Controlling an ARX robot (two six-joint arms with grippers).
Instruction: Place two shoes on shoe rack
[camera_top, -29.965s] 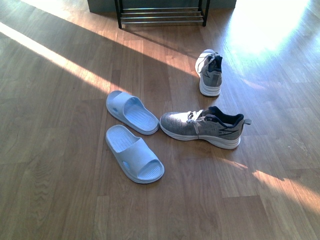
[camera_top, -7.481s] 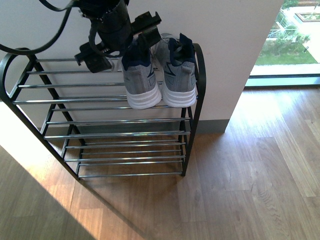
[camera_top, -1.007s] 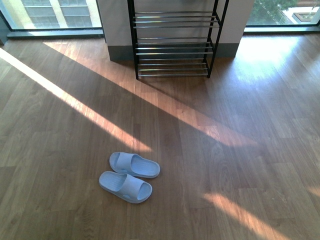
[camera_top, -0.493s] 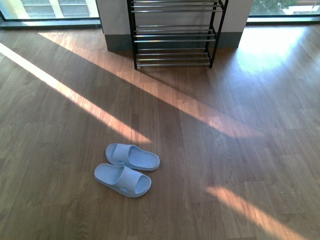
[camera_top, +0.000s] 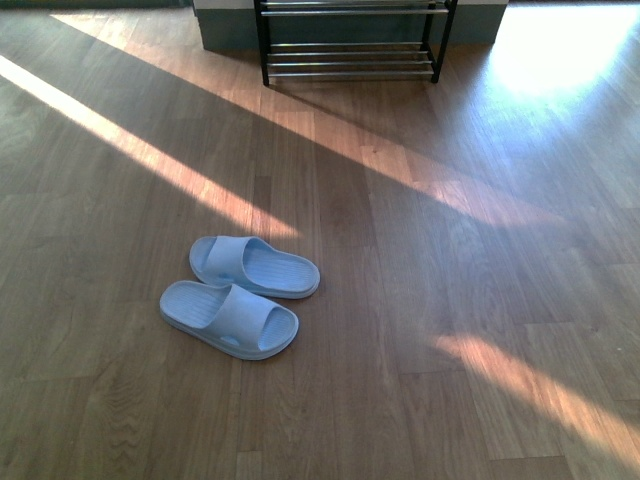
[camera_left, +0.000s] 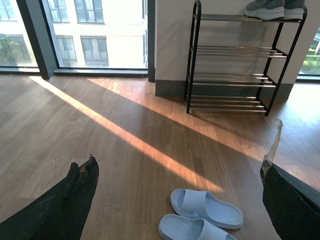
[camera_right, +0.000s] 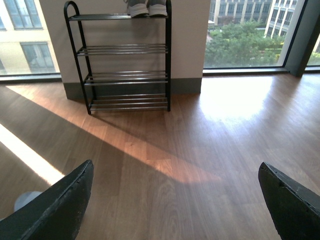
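Lying side by side on the near floor (camera_top: 450, 300) are the pale blue slides (camera_top: 240, 295); the grey sneakers (camera_left: 274, 7) are set atop the far shoe rack (camera_left: 230, 50). The left hand (camera_left: 180, 155) and right hand (camera_right: 176, 169) are held spread wide, empty.

Nothing readable here tbh, no legible print or logo on the pale blue rubber slides (camera_top: 232, 318), grey knit sneakers (camera_left: 272, 7) or black metal shoe rack (camera_left: 235, 50).

The rack (camera_top: 350, 60) was cut off by the front view's upper edge. The sneakers (camera_left: 272, 7) were cropped by the frame in both wrist views, and one slide (camera_left: 192, 230) in the left one.
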